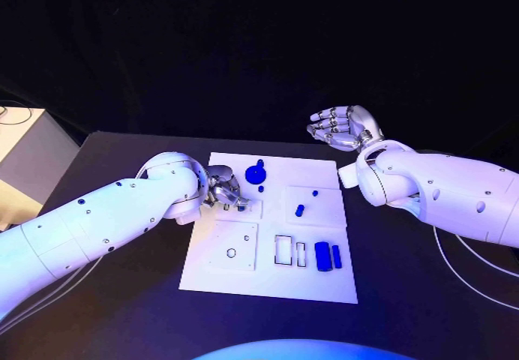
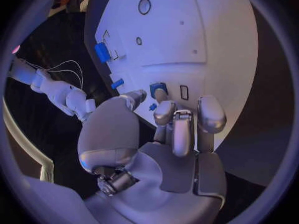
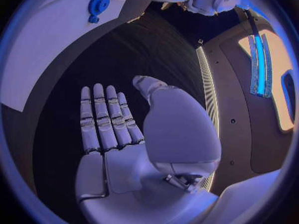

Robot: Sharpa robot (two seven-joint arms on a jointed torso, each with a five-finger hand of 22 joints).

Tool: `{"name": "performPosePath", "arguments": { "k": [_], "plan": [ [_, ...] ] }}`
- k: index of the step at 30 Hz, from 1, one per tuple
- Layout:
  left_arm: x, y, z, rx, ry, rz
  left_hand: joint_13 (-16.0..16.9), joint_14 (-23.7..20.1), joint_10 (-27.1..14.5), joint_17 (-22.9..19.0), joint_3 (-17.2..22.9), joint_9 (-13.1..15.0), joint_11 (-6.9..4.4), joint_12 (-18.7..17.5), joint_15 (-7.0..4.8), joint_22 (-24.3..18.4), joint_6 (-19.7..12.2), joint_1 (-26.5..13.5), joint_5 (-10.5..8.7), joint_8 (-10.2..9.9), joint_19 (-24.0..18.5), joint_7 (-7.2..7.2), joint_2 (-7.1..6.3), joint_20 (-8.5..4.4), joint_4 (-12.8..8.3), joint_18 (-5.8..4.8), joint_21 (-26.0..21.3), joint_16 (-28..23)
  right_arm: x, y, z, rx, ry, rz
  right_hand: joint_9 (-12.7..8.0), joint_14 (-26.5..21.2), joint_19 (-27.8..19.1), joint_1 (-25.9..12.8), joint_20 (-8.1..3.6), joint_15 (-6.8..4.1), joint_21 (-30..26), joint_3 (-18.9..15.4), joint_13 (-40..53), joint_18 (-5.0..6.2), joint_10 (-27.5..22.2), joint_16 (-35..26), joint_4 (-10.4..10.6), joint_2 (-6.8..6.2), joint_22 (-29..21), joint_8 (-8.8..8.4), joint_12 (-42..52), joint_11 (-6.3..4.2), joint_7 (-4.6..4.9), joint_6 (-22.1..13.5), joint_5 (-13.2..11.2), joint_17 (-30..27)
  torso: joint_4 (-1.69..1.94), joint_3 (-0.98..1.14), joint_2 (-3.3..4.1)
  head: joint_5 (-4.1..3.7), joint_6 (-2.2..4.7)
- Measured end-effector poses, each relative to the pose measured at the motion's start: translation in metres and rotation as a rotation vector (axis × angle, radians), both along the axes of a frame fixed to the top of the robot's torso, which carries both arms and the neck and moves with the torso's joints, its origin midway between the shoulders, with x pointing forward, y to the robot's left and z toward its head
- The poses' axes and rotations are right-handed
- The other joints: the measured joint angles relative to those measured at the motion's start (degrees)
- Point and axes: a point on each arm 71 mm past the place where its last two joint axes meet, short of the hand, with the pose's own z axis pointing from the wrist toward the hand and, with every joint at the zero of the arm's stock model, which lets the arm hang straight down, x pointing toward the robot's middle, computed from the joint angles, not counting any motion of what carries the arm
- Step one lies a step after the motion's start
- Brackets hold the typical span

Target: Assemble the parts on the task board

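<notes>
The white task board [image 1: 271, 277] lies in the middle of the black table [image 1: 119, 161]. The left hand [image 1: 224, 187] rests low over the board's far left part, its fingers curled downward close to the surface; in the left wrist view the fingertips [image 2: 163, 112] sit just beside a small blue part [image 2: 158, 88] and a tiny blue piece [image 2: 152, 106], but whether they pinch anything cannot be told from these pictures. Just beyond that hand, near the board's far edge, a round blue gear-like part [image 1: 254, 174] stands on the board, and it also shows in the right wrist view [image 3: 98, 3]. Toward the board's middle right, two small blue pieces [image 1: 301, 211] lie in a square recessed area. Nearer the robot, a larger blue block [image 1: 321, 254] and a slimmer blue bar [image 1: 337, 256] lie side by side next to rectangular cut-outs [image 1: 282, 250]. The right hand [image 1: 344, 127] is raised beyond the board's far right corner, well apart from it, holding nothing; the right wrist view shows its fingers [image 3: 102, 117] straight and close together with the thumb standing apart.
</notes>
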Motion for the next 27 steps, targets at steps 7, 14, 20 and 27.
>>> {"name": "performPosePath", "arguments": {
  "k": [7, 14, 20, 27],
  "plan": [
    [0.0, -0.001, 0.006, -0.015, -0.012, 0.0, 0.0, 0.0, 0.0, 0.0, -0.2, 0.0, 0.0, 0.0, 0.0, 0.0, 0.0, 0.0, -0.06, 0.0, 0.0, 0.01, 0.0, 0.0, 0.2, 0.0, 0.0, 0.0, 0.0, -0.001, 0.0, 0.0, 0.0, -0.001, 0.0, -0.1, -0.2, -0.1, 0.2, 0.1, 0.0, 0.0, 0.0, 0.0, 0.0, 0.0, 0.0, 0.07, -0.1, 0.0, 0.0, 0.0, 0.0, 0.0, 0.0, -0.1, 0.0, 0.04, 0.0, -0.01, 0.01],
    [0.001, 0.002, 0.009, -0.021, -0.018, 0.006, 0.0, 0.0, 0.0, 0.0, -0.3, 0.0, 0.0, 0.0, 0.0, 0.1, 0.0, 0.0, -0.06, 0.0, 0.0, 0.01, 0.0, 0.0, 0.0, 0.0, 0.0, 0.0, 0.0, -0.001, 0.0, 0.0, 0.0, -0.002, 0.0, -0.1, -0.4, -0.1, -0.01, 0.1, 0.0, 0.0, 0.0, -0.01, -0.2, 0.0, 0.0, 0.07, -0.1, 0.0, 0.0, 0.22, 0.0, 0.0, 0.0, -0.1, 0.01, 0.07, 0.01, -0.02, 0.05],
    [0.002, 0.007, 0.014, -0.033, -0.026, 0.016, 0.0, 0.0, 0.0, 0.0, -0.5, 0.1, 0.0, 0.0, 0.0, 0.1, 0.0, 0.3, -0.34, 0.0, 0.0, 0.01, 0.2, 0.0, -0.2, 0.0, 0.0, 0.0, 0.0, -0.002, 0.0, -0.001, 0.001, -0.004, 0.0, -0.1, -0.4, -0.1, -0.01, 0.1, 0.0, 0.0, -0.1, 0.0, -0.2, 0.0, 0.0, 0.07, -0.2, 0.0, 0.0, 0.21, 0.0, 0.0, 0.0, -0.2, 0.01, 0.07, 0.01, -0.05, 0.02],
    [0.003, 0.011, 0.018, -0.043, -0.029, 0.024, 0.0, 0.0, 0.0, 0.0, -0.9, 0.2, 0.0, 0.0, 0.0, 0.1, 0.0, 2.8, -0.34, -0.2, 0.0, 0.01, 0.06, 0.0, -0.6, 0.0, 0.0, 0.0, 0.0, -0.003, 0.0, -0.001, 0.001, -0.005, 0.0, -0.1, -0.4, -0.1, -0.01, 0.1, 0.0, 0.0, -0.1, 0.0, -0.2, 0.0, 0.0, 0.07, -0.2, 0.0, 0.0, 0.21, 0.0, 0.0, 0.0, -0.2, 0.02, 0.07, 0.0, -0.06, 0.01]
  ]
}}
